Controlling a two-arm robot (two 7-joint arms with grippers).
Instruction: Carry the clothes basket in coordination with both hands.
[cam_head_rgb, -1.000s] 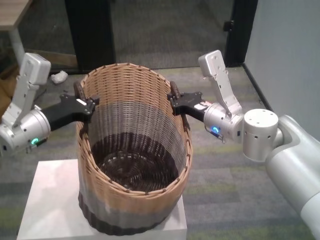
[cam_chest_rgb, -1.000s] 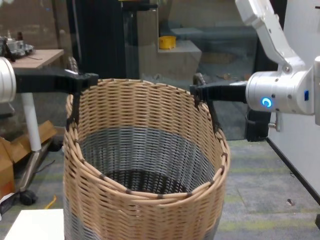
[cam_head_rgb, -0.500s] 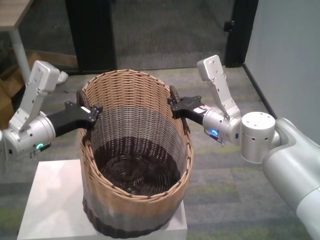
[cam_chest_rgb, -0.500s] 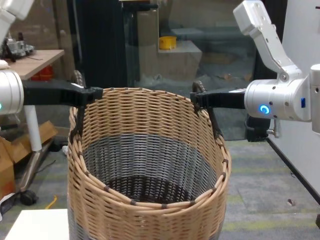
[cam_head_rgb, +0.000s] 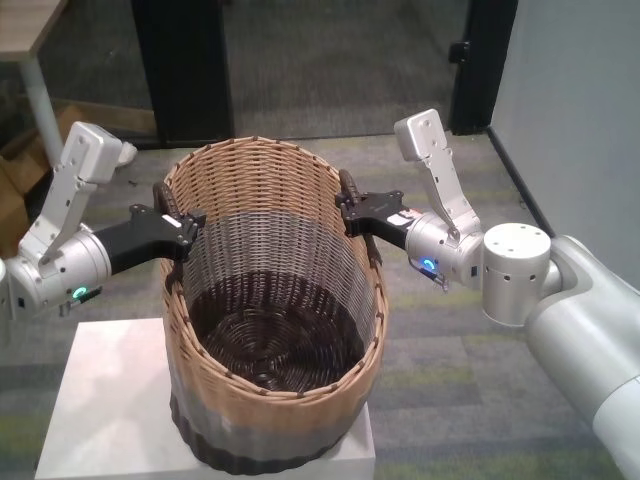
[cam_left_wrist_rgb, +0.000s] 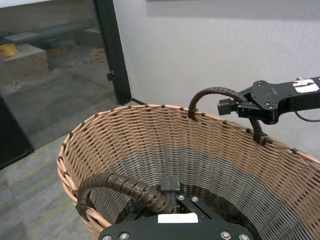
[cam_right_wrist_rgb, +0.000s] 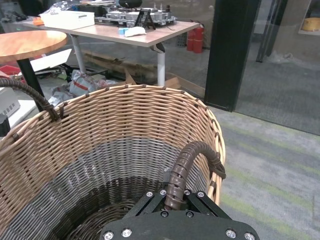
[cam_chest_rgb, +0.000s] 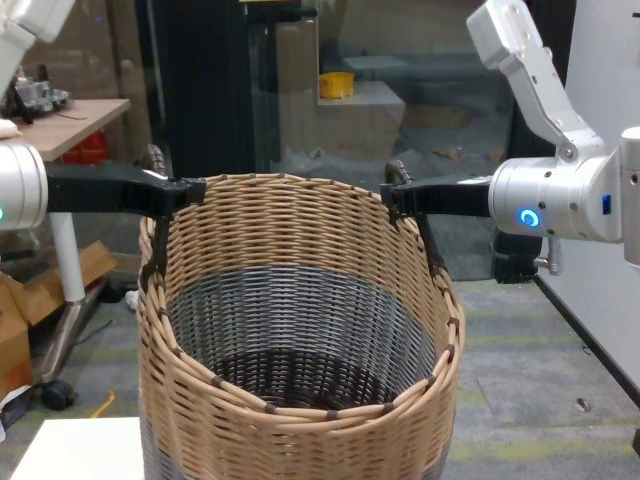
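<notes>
Where both jaws pinch its handles: clothes basket between grippers.

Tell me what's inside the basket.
The basket looks empty: only its dark woven floor and grey inner wall show. The near inner wall, below the rim, is hidden.

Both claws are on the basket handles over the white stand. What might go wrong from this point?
1. The left claw and right claw are each shut on a thin loop handle of the clothes basket; if one arm moves unevenly, the basket may tilt or twist.
2. A handle may slip in the narrow claws.
3. The basket's base looks close to the white stand; it may snag when carried sideways.
</notes>
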